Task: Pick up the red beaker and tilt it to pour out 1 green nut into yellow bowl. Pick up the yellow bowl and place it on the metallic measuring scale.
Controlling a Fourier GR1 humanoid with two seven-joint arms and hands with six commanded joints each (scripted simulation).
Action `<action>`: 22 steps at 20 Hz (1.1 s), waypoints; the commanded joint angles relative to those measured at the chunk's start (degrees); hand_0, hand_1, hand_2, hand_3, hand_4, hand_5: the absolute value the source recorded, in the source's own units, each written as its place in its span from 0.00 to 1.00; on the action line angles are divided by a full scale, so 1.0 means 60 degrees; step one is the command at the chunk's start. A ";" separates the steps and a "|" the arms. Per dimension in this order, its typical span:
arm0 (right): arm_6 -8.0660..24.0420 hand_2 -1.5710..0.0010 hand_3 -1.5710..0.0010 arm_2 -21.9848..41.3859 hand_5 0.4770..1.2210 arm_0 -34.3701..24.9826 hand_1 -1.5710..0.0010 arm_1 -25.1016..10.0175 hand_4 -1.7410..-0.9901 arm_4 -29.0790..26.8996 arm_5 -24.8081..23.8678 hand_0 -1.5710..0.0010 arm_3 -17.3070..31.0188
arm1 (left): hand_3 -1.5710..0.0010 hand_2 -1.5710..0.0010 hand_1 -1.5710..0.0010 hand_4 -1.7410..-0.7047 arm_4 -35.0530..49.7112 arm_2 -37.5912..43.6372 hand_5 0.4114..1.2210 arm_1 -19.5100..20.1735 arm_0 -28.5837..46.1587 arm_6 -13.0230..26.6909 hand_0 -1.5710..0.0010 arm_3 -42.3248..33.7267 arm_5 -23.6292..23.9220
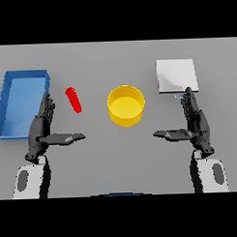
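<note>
We see the grey counter (89,63) from above, with the yellow bowl (126,106) standing upright near its middle, its inside bare as far as we can make out. To the bowl's left, well apart from it, stands the red beaker (74,99) — a slim red shape, upright, its upper end seeming to tilt toward the left. We cannot tell whether any green nut is inside it. Further left, at the counter's edge, sits a blue tray (8,102) with raised walls. On the right side, beyond the bowl, the metal scale (176,75) rests flat as a pale square plate, with a small display at its near edge.

The left robot hand (42,128) hovers in the lower left, between the tray and the beaker, touching neither. Its fingers are straight and point away from the robot, its thumb sticks out toward the middle, and it holds nothing. The right robot hand (197,122) mirrors it in the lower right — fingers straight, thumb pointing inward, empty — with its fingertips (188,95) just at the scale's near edge.
</note>
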 commanded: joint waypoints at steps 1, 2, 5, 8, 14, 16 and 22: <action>0.0010 1.00 1.00 0.0000 0.14 -0.0022 1.00 0.0006 0.89 0.0001 -0.0017 1.00 0.0014 | 1.00 1.00 1.00 0.58 0.0005 -0.0009 0.31 -0.0001 0.0043 -0.0026 1.00 -0.0030 -0.0002; 0.0022 1.00 1.00 0.0001 0.14 -0.0054 1.00 0.0014 0.89 0.0009 -0.0030 1.00 0.0037 | 1.00 1.00 1.00 0.58 0.0007 -0.0025 0.31 0.0001 0.0112 -0.0061 1.00 -0.0079 -0.0019; 0.0054 1.00 1.00 0.0003 0.14 -0.0179 1.00 0.0046 0.89 0.0043 -0.0078 1.00 0.0138 | 1.00 1.00 1.00 0.58 0.0014 -0.0091 0.31 0.0007 0.0378 -0.0137 1.00 -0.0285 -0.0073; -0.0989 1.00 1.00 0.0772 0.13 0.0282 1.00 -0.0473 0.89 0.1811 -0.0545 1.00 -0.0405 | 1.00 1.00 1.00 0.58 -0.0815 -0.0793 0.31 0.0469 0.1282 -0.0498 1.00 -0.1444 -0.0240; -0.0901 1.00 1.00 0.1184 0.16 0.0562 1.00 -0.0676 0.83 0.2473 -0.0548 1.00 -0.0979 | 1.00 1.00 1.00 0.58 -0.1386 -0.1345 0.30 0.0705 0.1763 0.0501 1.00 -0.2392 -0.0335; -0.0848 1.00 1.00 0.1209 0.18 0.0560 1.00 -0.0660 0.79 0.2365 -0.0423 1.00 -0.1056 | 1.00 1.00 1.00 0.58 -0.1323 -0.1262 0.29 0.0671 0.1296 0.0839 1.00 -0.1934 -0.0372; -0.0891 1.00 1.00 0.1104 0.20 0.0497 1.00 -0.0663 0.70 0.1871 -0.0072 1.00 -0.1053 | 1.00 1.00 1.00 0.54 -0.1185 -0.0758 0.29 0.0696 -0.0115 0.0593 1.00 -0.0062 -0.0425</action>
